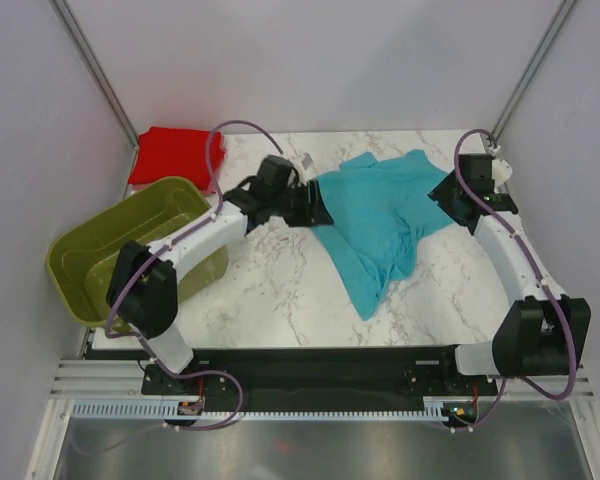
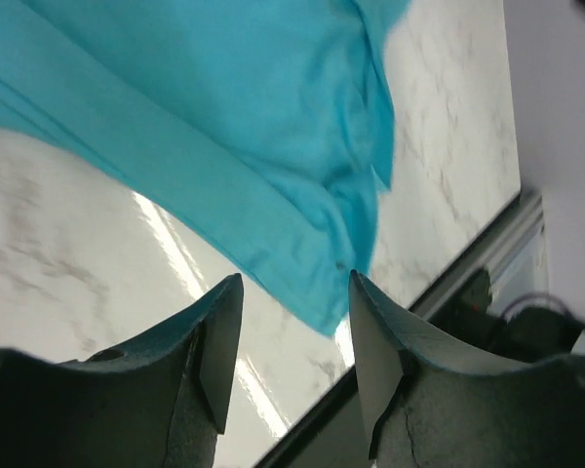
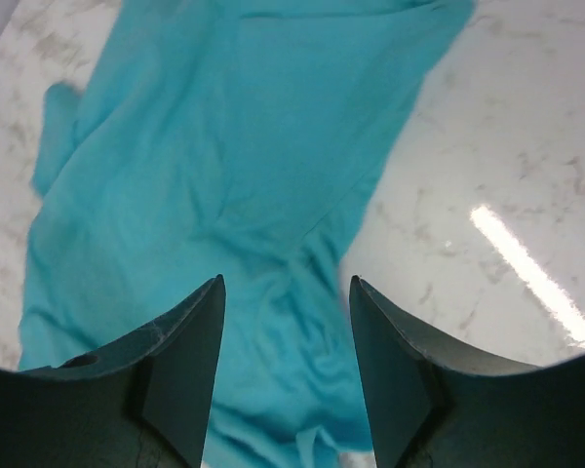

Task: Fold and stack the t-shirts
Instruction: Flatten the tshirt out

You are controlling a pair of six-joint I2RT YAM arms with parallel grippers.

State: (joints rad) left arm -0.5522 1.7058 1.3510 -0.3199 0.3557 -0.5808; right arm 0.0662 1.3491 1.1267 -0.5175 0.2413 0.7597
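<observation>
Left hand (image 2: 292, 292) and right hand (image 3: 285, 292) gape empty near the turquoise t-shirt (image 3: 224, 146); only overhead shows the red t-shirt (image 1: 170, 155).

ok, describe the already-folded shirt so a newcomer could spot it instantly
Start at the marble table and find the olive-green basket at its left edge. Just behind the basket, in the far left corner, lies the red t-shirt. It is a flat, square, bright red bundle, unlike the turquoise t-shirt sprawled rumpled mid-table.
</observation>
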